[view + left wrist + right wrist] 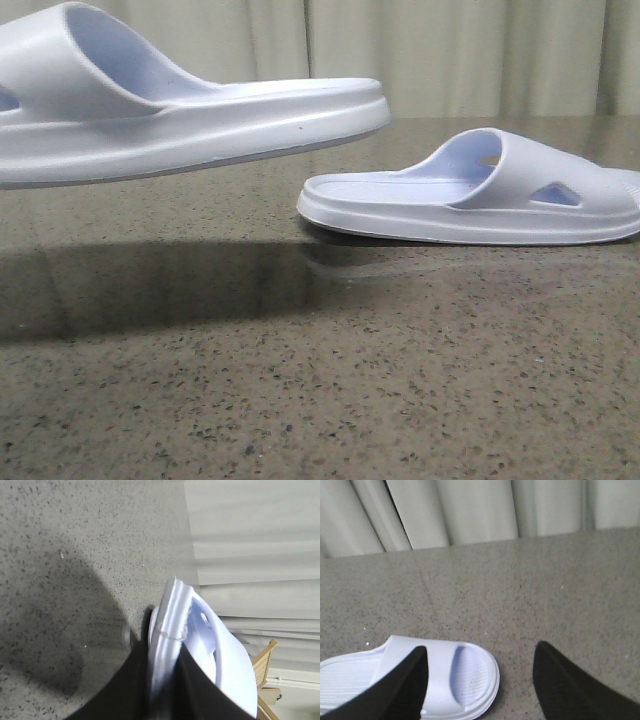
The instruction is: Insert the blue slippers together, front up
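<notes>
One pale blue slipper [190, 120] hangs in the air at the left of the front view, roughly level, heel pointing right. My left gripper [165, 645] is shut on the edge of its sole [170, 630], black fingers [135, 680] on both sides. The other blue slipper [480, 190] lies flat on the table at the right, strap to the right. In the right wrist view this slipper [465, 675] lies below my right gripper [480, 655], which is open and empty above its toe end. Neither gripper shows in the front view.
The speckled stone table [320, 380] stretches across the front view. Pale curtains [450, 50] hang behind the far edge. A wooden chair frame [265, 665] shows past the table in the left wrist view.
</notes>
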### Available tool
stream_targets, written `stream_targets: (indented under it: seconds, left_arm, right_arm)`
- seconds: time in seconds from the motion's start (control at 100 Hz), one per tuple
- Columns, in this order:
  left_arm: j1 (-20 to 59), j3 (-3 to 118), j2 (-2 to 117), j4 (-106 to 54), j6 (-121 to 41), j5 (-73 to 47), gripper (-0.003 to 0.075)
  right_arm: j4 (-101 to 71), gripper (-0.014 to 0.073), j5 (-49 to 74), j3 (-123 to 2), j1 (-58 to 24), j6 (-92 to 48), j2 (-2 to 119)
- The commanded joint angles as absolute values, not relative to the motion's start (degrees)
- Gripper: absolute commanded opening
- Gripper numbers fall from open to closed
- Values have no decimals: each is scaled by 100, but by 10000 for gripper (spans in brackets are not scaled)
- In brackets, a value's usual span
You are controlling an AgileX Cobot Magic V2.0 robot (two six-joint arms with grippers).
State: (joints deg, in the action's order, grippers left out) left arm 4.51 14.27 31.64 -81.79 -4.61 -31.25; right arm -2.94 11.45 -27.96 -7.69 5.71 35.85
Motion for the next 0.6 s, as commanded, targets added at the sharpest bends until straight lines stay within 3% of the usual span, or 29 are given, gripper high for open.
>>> stream_targets:
  seconds: [0.0, 0.59]
  left_arm:
    - [454, 1582, 3175, -8485, -482, -3224, 18]
    - [454, 1582, 3175, -8474, -517, -3315, 16]
  right_arm:
    - [-292, 392, 636, -2965, -731, 988, 4080]
    - [-2041, 391, -186, -2975, -731, 1317, 6013]
